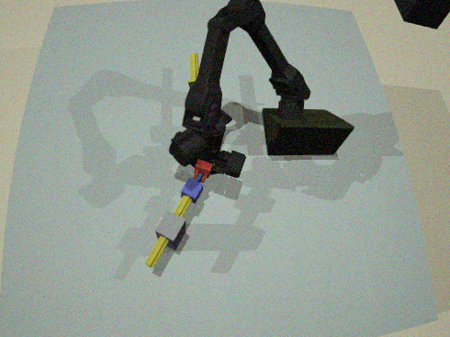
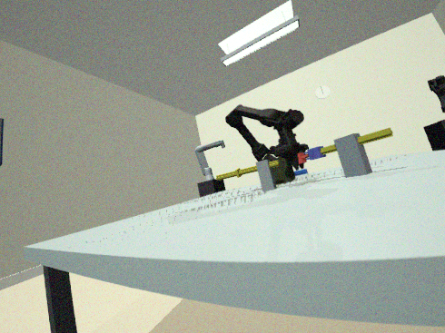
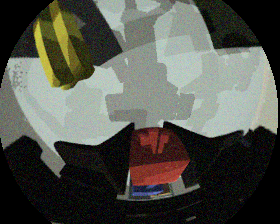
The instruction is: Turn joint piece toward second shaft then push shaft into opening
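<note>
The red joint piece (image 1: 204, 166) (image 2: 301, 158) (image 3: 159, 170) hangs on the blue hinge part (image 1: 192, 189) (image 2: 315, 153) at the end of the first yellow shaft (image 1: 183, 206) (image 2: 375, 136), which passes through a grey block (image 1: 171, 227) (image 2: 352, 155). My gripper (image 3: 149, 125) is shut on the red piece, one finger on each side. The second yellow shaft (image 1: 195, 64) (image 2: 247, 171) (image 3: 60, 45) runs through another grey block (image 2: 266, 175). Its end is apart from the red piece, at the upper left in the wrist view. I cannot tell exactly how the opening lines up with it.
My arm's dark base (image 1: 308, 135) stands right of the shafts in the top view. The arm hides the second block and much of the second shaft there. Another black object (image 1: 422, 0) is at the upper right. Shadows cross the pale table (image 1: 321, 252) (image 2: 227, 240).
</note>
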You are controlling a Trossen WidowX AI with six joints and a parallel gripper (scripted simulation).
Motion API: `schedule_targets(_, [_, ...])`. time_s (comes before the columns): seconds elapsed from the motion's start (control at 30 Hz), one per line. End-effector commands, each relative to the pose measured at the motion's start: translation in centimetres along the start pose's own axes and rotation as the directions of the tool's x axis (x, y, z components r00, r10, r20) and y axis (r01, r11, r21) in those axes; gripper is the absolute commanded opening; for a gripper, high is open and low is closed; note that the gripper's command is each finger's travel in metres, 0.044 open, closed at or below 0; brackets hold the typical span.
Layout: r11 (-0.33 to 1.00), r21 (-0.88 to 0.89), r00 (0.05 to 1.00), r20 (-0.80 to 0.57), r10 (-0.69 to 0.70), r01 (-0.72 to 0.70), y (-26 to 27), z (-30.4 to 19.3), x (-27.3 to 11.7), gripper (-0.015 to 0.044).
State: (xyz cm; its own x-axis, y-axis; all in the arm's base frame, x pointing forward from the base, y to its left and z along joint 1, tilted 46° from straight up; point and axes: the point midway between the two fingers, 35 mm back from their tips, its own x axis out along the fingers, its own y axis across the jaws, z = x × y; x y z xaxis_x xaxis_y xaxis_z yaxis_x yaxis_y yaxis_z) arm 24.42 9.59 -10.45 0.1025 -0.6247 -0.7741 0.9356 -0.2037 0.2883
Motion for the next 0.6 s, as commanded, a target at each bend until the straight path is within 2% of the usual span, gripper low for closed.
schedule_targets(0.0, [1.000, 0.000, 1.000, 0.000, 0.000, 0.000, 0.00, 0.00, 0.00, 0.0121])
schedule_targets(0.17, [1.000, 0.000, 1.000, 0.000, 0.000, 0.000, 0.00, 0.00, 0.00, 0.0000])
schedule_targets(0.37, [1.000, -0.013, 1.000, 0.003, -0.001, 0.001, 0.06, 0.00, -0.02, 0.0000])
schedule_targets(0.57, [0.992, -0.122, 0.999, 0.034, -0.009, 0.013, 0.61, -0.04, -0.14, 0.0000])
